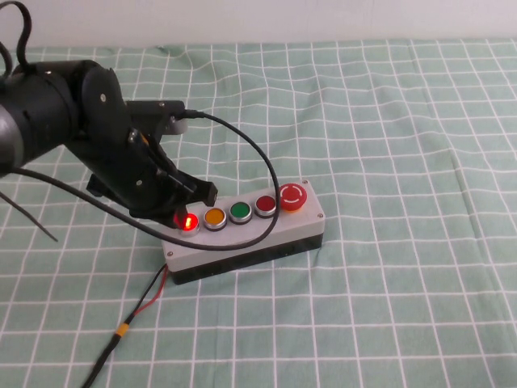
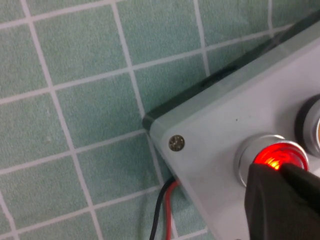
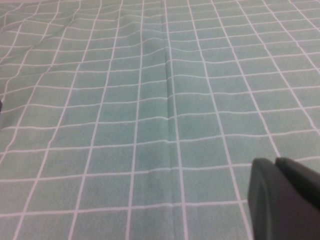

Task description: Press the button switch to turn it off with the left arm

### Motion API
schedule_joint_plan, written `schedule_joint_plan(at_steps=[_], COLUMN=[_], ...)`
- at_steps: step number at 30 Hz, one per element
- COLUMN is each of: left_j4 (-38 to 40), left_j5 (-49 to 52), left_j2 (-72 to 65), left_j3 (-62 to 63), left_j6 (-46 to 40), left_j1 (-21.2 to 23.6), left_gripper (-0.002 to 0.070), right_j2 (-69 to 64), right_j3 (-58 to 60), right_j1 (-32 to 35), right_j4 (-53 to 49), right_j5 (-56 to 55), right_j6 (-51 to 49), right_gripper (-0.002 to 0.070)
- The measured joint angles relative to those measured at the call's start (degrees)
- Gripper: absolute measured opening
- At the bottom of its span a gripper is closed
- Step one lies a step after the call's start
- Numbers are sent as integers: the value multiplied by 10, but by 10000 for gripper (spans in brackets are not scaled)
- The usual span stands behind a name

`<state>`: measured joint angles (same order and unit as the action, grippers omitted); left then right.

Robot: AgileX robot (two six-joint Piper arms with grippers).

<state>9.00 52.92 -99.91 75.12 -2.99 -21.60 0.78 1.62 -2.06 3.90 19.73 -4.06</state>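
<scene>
The button switch [image 1: 187,221] is a small round red button with a silver ring, lit, at the left end of the grey box [image 1: 250,234], next to the orange button [image 1: 214,217]. The left arm [image 1: 97,137] is bulky and black and reaches over that end of the box. My left gripper [image 1: 182,212] is shut, its tips resting on the near edge of the glowing button [image 2: 280,154]; the left gripper [image 2: 278,170] covers part of it in the left wrist view. My right gripper [image 3: 276,162] is shut over bare cloth, away from the box.
The box also carries a green button [image 1: 240,212], a darker red button [image 1: 266,205] and a big red mushroom button [image 1: 292,196]. Red and black wires [image 1: 141,307] run from the box toward the front. A green checked cloth [image 1: 388,121] covers the table.
</scene>
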Motion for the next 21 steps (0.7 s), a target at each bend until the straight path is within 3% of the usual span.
schedule_joint_plan(at_steps=[7,21], left_j4=[-24,-33], left_j5=[47,65], left_j2=[44,372], left_j3=[49,63], left_j6=[2,7], left_j1=[0,0], left_gripper=[-2,-2], right_j2=[0,0], right_j3=[0,0], right_j1=[0,0], right_j4=[0,0], right_j5=[0,0], right_j6=[0,0], right_gripper=[-18,-18])
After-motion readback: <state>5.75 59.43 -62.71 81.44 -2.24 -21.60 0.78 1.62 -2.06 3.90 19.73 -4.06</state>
